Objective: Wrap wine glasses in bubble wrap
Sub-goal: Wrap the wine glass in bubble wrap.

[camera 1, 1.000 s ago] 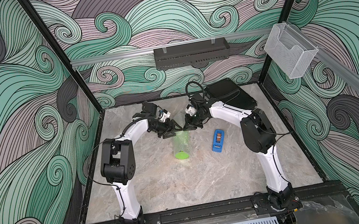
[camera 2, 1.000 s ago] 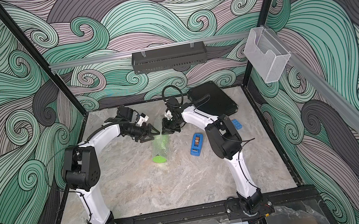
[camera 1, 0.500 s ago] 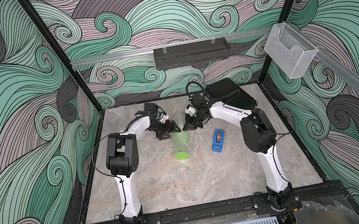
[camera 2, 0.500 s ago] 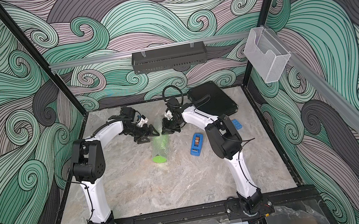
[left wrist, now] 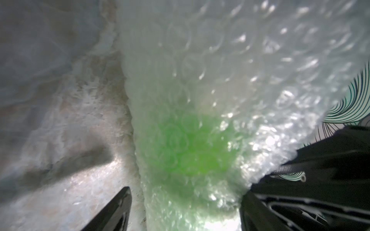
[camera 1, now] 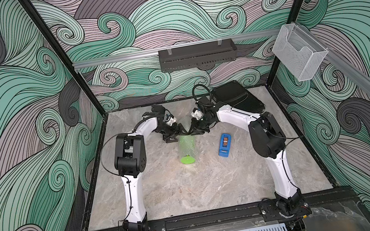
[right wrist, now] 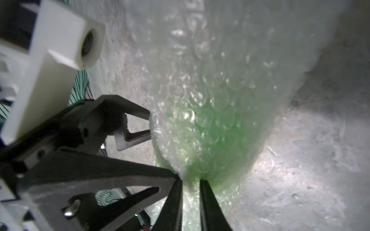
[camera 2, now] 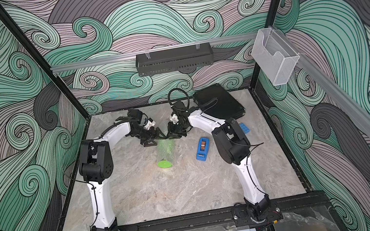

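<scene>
Goblet [camera 1: 188,159] lay on the table [camera 1: 192,192], light and stiff inside soft, slippery bubble wrap [camera 1: 187,145]; I judged its loose cup-end the hold, my left gripper [left wrist: 187,192] gaping astride it, my right gripper [right wrist: 190,181] barely parted, pinch uncertain.

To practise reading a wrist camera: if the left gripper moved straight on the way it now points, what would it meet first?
Most likely the bubble wrap, which fills the space just ahead of the open left gripper, with the lime-green goblet inside it. How near it is stays unclear in the blurred wrist view.
</scene>
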Tool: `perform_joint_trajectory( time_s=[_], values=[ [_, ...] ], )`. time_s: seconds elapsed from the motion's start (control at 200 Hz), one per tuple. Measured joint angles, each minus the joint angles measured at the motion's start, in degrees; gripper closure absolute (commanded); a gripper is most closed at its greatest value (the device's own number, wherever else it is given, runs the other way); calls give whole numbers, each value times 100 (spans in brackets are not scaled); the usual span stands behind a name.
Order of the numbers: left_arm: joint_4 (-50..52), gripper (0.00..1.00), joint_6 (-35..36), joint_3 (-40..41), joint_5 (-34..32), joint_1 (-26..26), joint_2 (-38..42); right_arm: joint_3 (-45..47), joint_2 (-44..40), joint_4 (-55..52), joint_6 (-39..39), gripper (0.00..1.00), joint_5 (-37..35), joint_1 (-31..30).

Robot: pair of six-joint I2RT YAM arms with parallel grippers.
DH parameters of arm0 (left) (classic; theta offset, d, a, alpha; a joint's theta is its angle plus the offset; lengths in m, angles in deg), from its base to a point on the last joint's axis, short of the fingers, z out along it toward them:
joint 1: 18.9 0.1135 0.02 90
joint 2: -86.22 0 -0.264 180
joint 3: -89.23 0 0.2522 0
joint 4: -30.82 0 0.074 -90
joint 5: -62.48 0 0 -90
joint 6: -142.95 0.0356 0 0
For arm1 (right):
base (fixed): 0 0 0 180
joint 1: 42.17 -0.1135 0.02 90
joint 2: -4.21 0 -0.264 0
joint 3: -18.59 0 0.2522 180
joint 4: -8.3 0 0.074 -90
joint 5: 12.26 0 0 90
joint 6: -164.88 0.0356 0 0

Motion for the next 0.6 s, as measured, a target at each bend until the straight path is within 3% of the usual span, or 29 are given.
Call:
perform_joint_trajectory(
  time_s=[0.155,0.335,0.6],
  values=[
    [-79,25,2,42,83,4,0,809,-745,46,70,55,120,-20],
    [-109,25,0,63,122,4,0,1794,-1683,378,372,53,345,-149],
    [-210,25,0,140,181,4,2,2155,-1665,960,852,52,667,-603]
  ],
)
